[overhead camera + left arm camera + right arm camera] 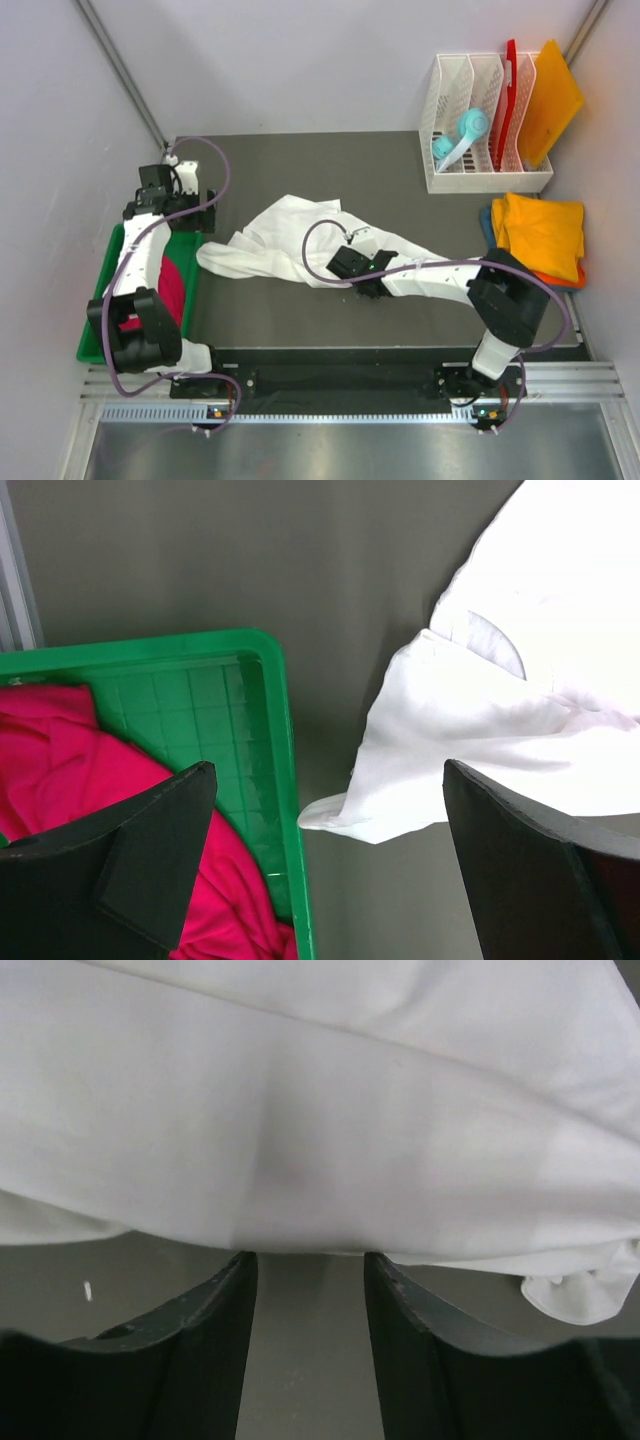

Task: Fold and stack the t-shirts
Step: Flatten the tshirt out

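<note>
Pink t-shirt (172,285) lies bunched in the green tray (250,650), partly hidden by the left arm (140,262). The right gripper (305,1260), a little open, sits at the near edge of the white t-shirt (290,240) on the counter (300,160), its tips in plain view. Farther back, the left gripper (328,770) hangs wide open, empty.

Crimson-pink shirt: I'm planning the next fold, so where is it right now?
The crimson-pink shirt lies bunched in the green bin at the top view's left side, left of the white shirt.
</note>
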`<action>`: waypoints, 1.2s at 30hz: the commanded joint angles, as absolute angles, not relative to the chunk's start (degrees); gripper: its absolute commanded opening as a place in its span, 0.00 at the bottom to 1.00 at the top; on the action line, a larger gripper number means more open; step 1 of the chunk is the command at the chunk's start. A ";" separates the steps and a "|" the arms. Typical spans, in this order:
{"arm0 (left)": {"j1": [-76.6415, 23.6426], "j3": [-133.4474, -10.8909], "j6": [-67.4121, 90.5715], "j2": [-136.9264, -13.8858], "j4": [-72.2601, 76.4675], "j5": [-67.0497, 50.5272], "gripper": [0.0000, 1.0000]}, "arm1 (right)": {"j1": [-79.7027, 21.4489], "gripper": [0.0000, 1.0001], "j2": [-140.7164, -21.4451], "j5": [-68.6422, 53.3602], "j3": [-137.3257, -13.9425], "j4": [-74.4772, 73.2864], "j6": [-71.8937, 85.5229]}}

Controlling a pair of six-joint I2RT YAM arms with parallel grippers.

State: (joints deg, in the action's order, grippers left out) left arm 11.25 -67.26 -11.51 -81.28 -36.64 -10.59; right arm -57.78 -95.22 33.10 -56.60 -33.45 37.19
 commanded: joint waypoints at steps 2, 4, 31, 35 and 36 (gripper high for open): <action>11.08 -66.45 -12.13 -81.21 -36.21 -9.76 0.99 | -56.52 0.41 -99.66 34.71 -62.04 -31.38 36.91; 11.16 -66.27 -12.48 -80.95 -36.04 -9.49 0.99 | -56.34 0.40 -100.46 35.77 -62.40 -31.29 36.83; 11.07 -65.92 -10.28 -81.83 -35.95 -8.61 0.99 | -43.17 0.00 -101.85 40.08 -86.19 -29.80 23.91; 11.08 -66.35 -9.50 -82.79 -35.77 -8.53 0.99 | -36.93 0.00 -106.69 37.45 -92.62 -28.92 22.94; 11.16 -66.88 -9.23 -83.05 -36.12 -8.53 0.99 | -34.48 0.00 -109.22 37.01 -95.25 -28.92 23.11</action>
State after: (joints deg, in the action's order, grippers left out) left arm 11.25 -65.67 -10.59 -81.56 -36.62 -9.04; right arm -41.34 -102.63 36.95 -88.38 -29.63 25.56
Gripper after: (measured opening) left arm 0.989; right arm 0.010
